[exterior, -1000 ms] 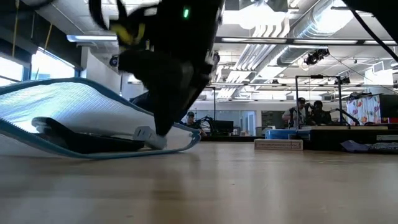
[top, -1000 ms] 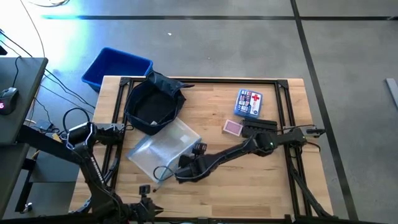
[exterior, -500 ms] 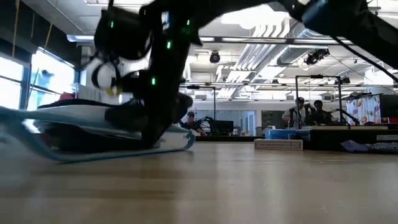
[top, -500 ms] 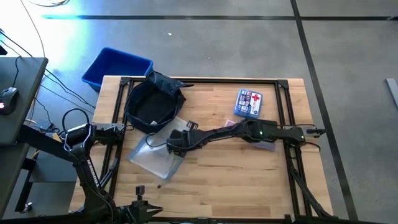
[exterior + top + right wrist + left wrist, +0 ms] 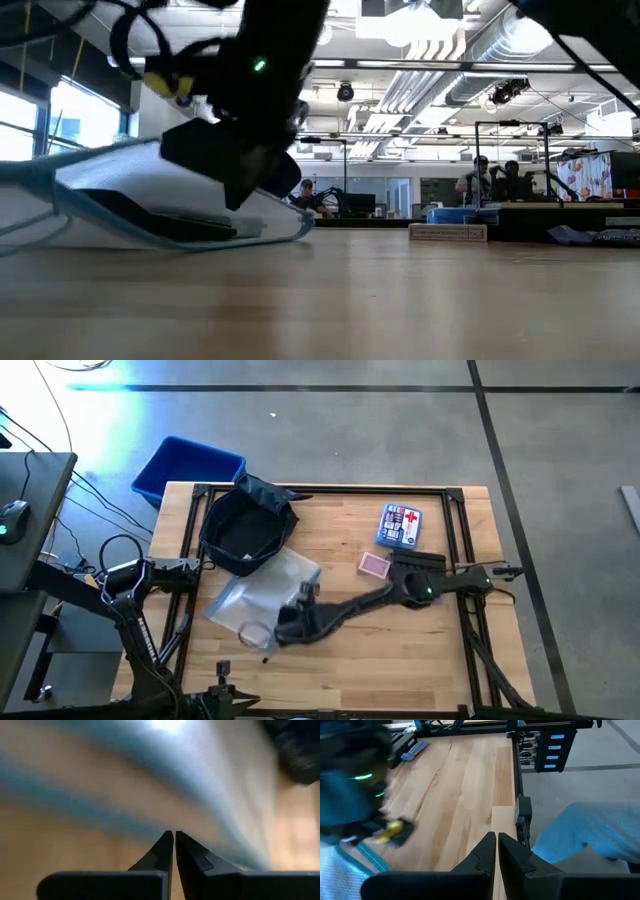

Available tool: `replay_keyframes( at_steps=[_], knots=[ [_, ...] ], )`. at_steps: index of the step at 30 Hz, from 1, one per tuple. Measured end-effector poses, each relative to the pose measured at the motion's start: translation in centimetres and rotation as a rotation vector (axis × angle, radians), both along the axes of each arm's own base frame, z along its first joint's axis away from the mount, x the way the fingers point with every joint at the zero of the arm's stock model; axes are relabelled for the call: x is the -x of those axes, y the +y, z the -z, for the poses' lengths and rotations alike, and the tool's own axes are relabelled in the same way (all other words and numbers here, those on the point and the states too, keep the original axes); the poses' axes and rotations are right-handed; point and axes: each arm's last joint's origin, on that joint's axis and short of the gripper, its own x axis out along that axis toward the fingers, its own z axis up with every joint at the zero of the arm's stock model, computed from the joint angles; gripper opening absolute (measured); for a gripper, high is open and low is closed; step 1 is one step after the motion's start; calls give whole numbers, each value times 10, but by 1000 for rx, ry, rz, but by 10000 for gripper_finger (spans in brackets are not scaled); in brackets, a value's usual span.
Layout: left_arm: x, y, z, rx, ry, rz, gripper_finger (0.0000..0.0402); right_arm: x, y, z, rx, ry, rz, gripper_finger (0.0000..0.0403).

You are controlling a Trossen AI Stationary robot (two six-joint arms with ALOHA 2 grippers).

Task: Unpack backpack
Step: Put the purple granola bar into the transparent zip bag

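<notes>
The right end effector [image 5: 283, 630] has swung back over the clear pouch [image 5: 262, 596].

Open navy backpack [image 5: 246, 527] (table's far-left corner)

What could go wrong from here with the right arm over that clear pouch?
1. The right gripper, fingers shut, hangs low over the pouch; sweeping sideways, it could drag the pouch toward the table's front edge.
2. The pouch lies against the open backpack; a push that way could crumple the backpack or shove it toward the rear edge.
3. The right arm stretches past the pink card box and could knock it.
</notes>
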Motion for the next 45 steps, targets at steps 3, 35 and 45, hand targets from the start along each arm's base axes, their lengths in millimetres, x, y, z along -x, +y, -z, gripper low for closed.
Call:
replay_keyframes(
  at_steps=[3, 35, 45],
  knots=[
    [0, 0, 0, 0, -1, 0, 0, 22, 36, -4, -66, 92, -79, 5],
    [-1, 0, 19, 17, -38, -1, 0, 242, -16, -74, -323, 57, 565, 4],
    [-12, 5, 19, 18, -39, -32, 0, 308, -70, -34, -452, -170, 1015, 20]
  ],
)
